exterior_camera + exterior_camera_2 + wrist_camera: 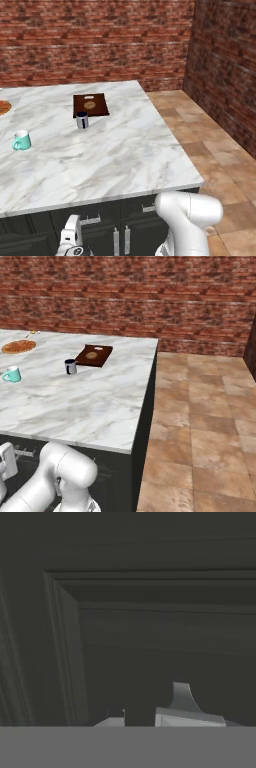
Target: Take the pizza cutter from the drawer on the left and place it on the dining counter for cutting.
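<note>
The pizza cutter is hidden. The dining counter [115, 155] [90, 401] is a white marble slab on black cabinets. Under its front edge the black drawer [102, 216] is closed, with its short silver handle [90, 219] on the front. My gripper [76, 226] is low at the cabinet front, right beside that handle; its white hand also shows in the right base view [6, 458]. The hand view is pressed close to the dark drawer panel [165, 637], with silver parts of the handle [185, 709] at the bottom. The fingertips themselves are not distinguishable.
On the counter stand a teal mug [21, 141], a silver and dark blue cup [82, 120], a brown wooden board [90, 104] and a pizza [18, 346]. Black cupboard doors with upright handles [121, 240] lie below the drawer. Tiled floor [220, 150] stretches to the right.
</note>
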